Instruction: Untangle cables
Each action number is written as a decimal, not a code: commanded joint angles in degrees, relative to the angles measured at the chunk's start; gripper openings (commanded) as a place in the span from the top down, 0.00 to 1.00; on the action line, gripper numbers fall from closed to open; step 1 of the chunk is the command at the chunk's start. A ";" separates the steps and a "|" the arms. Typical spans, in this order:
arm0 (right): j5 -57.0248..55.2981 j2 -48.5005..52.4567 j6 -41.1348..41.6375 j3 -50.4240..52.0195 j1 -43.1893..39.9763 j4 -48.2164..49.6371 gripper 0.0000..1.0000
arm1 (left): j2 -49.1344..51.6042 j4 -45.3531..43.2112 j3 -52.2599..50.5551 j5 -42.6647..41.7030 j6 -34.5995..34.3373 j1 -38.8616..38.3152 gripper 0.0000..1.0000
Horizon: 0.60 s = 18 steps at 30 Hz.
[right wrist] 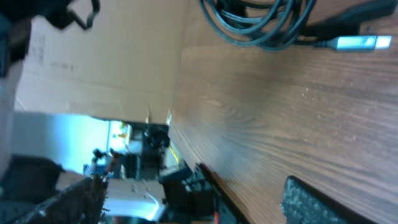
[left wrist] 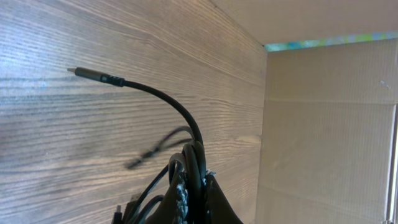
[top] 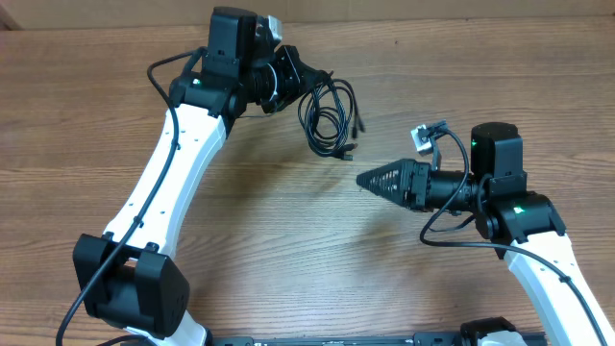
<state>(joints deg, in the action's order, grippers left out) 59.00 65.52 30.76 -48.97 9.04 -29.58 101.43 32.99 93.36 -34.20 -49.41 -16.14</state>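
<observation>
A bundle of thin black cables [top: 327,113] hangs looped above the wooden table near the back, with plug tips [top: 351,154] pointing toward the front. My left gripper [top: 293,82] is shut on the bundle's back end. In the left wrist view several strands [left wrist: 186,124] rise out from between the pinched fingers [left wrist: 193,180], and one plug [left wrist: 87,73] sticks out to the left. My right gripper [top: 365,180] hovers just below and right of the bundle, apart from it. Its fingers [right wrist: 311,202] stand wide open with nothing between them. The loops [right wrist: 261,25] and a silver plug [right wrist: 360,42] lie ahead of it.
A cardboard wall [top: 432,10] runs along the table's back edge, close behind the left gripper, and it also fills the right side of the left wrist view [left wrist: 323,124]. Each arm's own thicker black cable [top: 452,226] hangs beside its wrist.
</observation>
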 commanded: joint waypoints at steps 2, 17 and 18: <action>-4.04 -0.72 13.44 -1.27 0.00 0.74 0.01 | 0.07 -0.09 0.66 0.46 -7.93 -0.46 0.96; -12.76 -0.72 57.55 -1.27 0.02 2.27 0.08 | 0.07 3.19 0.66 7.65 -29.77 -7.08 0.96; -13.03 -0.70 58.75 -1.27 0.02 2.27 0.08 | 0.07 3.17 0.66 7.85 -30.71 -7.50 0.96</action>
<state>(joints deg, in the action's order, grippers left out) 47.97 65.52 78.26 -48.97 9.04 -27.68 101.43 36.38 93.36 -28.12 -73.36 -22.04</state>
